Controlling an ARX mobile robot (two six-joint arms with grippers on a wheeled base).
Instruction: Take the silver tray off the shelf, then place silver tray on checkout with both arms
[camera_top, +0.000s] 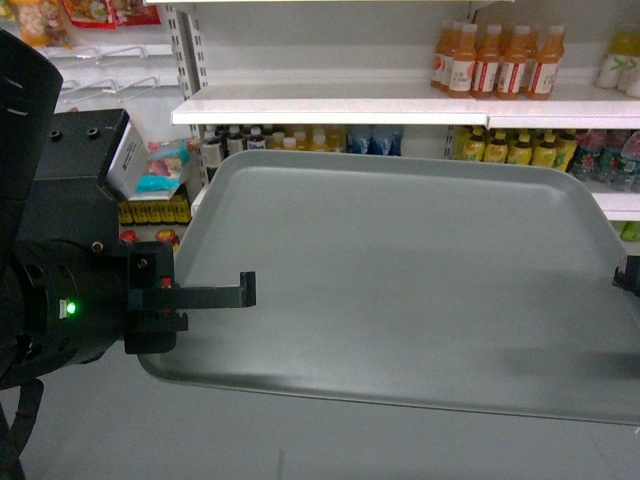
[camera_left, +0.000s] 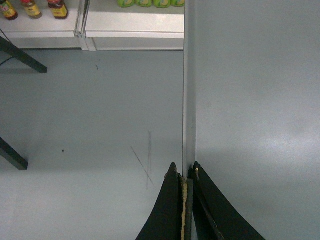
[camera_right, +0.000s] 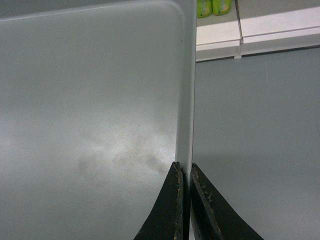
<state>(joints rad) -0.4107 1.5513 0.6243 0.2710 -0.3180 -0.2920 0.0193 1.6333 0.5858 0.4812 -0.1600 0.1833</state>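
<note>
Silver tray (camera_top: 420, 280) held aloft before the shelf (camera_top: 330, 110), off its board. Left gripper (camera_left: 186, 175) pinching the rim at 9 o'clock; right gripper (camera_right: 183, 172) at 3 o'clock, clamped on the rim, confirmed only by wrist views. Bottles (camera_top: 497, 62) at 1 o'clock.

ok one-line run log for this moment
silver tray: off shelf, airborne | left gripper: shut on left rim | right gripper: shut on right rim
</note>
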